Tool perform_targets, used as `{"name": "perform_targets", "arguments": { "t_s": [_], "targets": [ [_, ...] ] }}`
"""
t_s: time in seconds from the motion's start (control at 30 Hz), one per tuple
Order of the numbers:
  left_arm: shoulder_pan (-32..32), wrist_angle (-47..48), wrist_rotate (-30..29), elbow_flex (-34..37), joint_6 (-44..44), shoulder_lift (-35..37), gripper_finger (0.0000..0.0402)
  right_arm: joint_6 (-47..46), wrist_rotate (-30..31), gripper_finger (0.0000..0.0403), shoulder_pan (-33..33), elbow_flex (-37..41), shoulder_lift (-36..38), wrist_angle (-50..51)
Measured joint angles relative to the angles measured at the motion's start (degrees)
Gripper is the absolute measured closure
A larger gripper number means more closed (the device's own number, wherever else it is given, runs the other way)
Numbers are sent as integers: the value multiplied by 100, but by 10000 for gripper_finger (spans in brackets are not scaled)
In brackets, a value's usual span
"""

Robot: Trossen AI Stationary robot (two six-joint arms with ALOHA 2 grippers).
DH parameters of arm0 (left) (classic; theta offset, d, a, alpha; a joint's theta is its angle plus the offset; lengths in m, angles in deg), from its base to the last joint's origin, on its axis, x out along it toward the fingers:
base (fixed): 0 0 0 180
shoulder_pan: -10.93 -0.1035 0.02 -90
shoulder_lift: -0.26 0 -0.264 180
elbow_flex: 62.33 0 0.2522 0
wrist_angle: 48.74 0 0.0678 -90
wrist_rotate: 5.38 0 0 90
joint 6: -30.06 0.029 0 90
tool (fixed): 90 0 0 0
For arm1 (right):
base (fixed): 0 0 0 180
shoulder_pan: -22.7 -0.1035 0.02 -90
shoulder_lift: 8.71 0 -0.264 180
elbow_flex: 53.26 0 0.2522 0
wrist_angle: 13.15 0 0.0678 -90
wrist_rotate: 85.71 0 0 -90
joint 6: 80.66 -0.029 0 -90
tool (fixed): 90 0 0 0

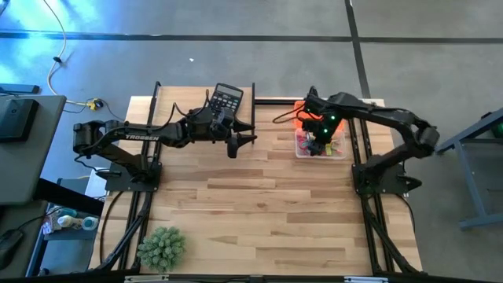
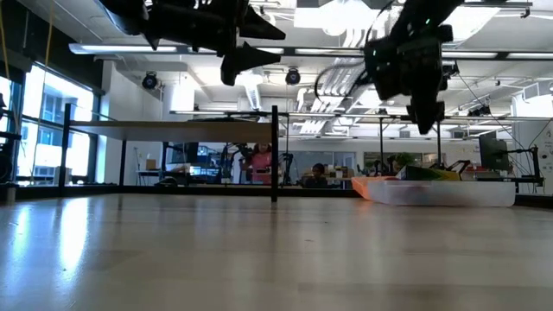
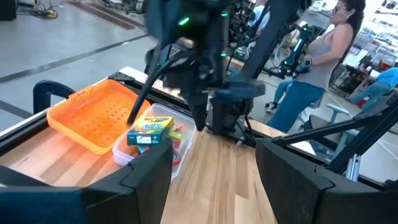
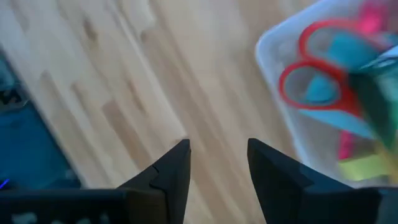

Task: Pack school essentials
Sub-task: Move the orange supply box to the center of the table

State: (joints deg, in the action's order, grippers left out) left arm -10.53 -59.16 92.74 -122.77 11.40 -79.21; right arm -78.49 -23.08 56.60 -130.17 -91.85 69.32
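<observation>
**Both arms raised over the far half of the tabletop, jaws empty**

A spiky green plant (image 1: pixel 162 246) sits at the near left corner of the wooden tabletop (image 1: pixel 259 212). The left gripper (image 1: pixel 238 142) hangs above the far middle of the tabletop, just in front of the black calculator (image 1: pixel 226 99) at the far edge; its jaws stand apart and hold nothing.

Toward the far right corner sits a clear plastic bin (image 1: pixel 300 146), with an orange lid (image 3: pixel 93 115) beside it on its far side. Inside the bin lie the school essentials: a crayon box (image 3: pixel 150 129) on top, red-handled scissors (image 4: pixel 314 84) with a blue pad beneath the handles, and pink and yellow-green items that are too blurred to name. The right gripper (image 1: pixel 320 135) hovers over the bin, lifted clear of it in the low view; its jaws are parted with only bare wood between them.

A person (image 3: pixel 317 68) stands in the room beyond the tabletop.
</observation>
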Motion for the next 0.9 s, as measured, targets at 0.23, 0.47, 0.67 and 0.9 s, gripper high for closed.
{"name": "perform_targets", "arguments": {
  "t_s": [0.23,0.47,0.67,0.9],
  "targets": [
    [0,69,0,0,-2,5,183,-922,1701,253,-297,34,1142,-523],
    [0,98,0,0,127,5,183,-989,1896,253,-385,1365,2035,-1726],
    [0,137,2,0,129,5,183,-642,1736,253,-632,2370,2431,-2509],
    [0,236,2,0,129,3,183,-332,2173,253,-907,2376,2362,-2858]
  ]
}}
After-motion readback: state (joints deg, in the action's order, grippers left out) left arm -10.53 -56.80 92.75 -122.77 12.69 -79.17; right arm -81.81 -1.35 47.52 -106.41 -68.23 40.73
